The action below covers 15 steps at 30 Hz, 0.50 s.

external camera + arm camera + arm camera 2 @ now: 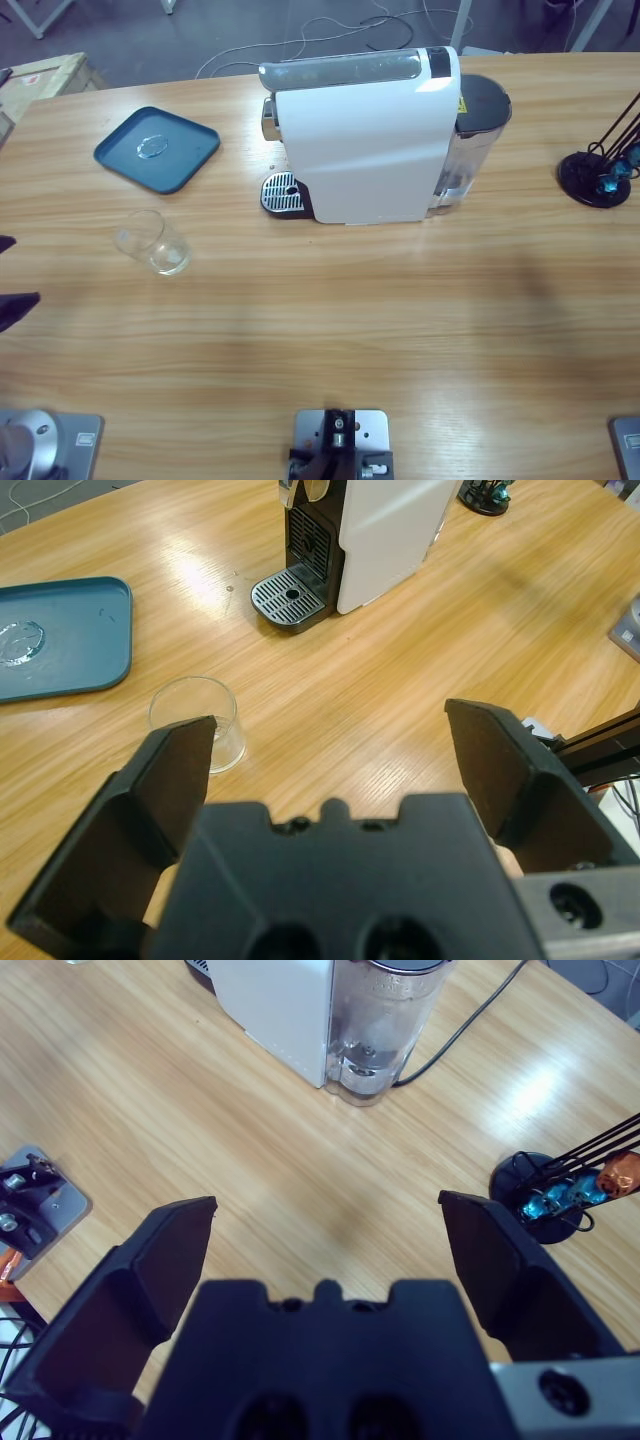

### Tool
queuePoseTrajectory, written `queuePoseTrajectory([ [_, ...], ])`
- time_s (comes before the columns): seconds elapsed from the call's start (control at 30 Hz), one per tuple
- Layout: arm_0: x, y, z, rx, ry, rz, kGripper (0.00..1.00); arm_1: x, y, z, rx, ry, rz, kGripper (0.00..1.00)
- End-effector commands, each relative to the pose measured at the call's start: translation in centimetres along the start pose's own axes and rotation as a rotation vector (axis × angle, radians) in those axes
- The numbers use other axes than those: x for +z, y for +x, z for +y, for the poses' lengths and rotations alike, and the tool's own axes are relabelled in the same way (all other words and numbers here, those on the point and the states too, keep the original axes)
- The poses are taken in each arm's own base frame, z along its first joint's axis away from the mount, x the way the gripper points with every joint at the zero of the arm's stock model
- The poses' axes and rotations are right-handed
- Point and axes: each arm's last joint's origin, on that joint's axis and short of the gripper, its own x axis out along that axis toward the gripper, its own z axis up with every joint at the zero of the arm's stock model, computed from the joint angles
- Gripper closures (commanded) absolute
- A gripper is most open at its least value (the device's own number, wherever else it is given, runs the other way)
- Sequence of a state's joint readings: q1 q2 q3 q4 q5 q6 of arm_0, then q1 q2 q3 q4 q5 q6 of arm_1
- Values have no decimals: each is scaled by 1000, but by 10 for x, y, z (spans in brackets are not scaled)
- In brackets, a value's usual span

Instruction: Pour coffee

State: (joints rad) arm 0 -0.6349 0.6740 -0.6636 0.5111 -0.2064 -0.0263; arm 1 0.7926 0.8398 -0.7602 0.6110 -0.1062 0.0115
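Two grippers, left gripper (pixel 330 770) and right gripper (pixel 325 1245), hang with jaws spread wide, holding nothing. Empty glass (pixel 155 241) stands on the table (pixel 330 330), well apart from the coffee machine (pixel 365 135) drip grate (pixel 281 193), likely awaiting transfer there. Glass lies just beyond the left jaw.

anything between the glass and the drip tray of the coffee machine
Nothing: only bare wooden table lies between the glass and the coffee machine's drip tray. The left wrist view shows it best. The blue tray sits off to one side.
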Motion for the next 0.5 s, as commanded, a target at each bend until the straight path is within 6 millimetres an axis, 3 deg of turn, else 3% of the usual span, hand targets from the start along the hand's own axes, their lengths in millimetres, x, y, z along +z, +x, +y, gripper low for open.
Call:
queuePoseTrajectory([
  [0.03,-9,5,1,-11,-10,23,8,-2,-2,-1,-10,2,1,0],
  [0.33,-6,7,1,0,-11,27,4,-1,-2,-1,-10,5,-1,0],
  [0.4,10,11,3,19,-72,50,4,-2,-3,-1,-10,6,-4,0],
  [0.5,52,28,13,89,-264,52,4,-2,-3,-2,-13,12,-6,0],
])
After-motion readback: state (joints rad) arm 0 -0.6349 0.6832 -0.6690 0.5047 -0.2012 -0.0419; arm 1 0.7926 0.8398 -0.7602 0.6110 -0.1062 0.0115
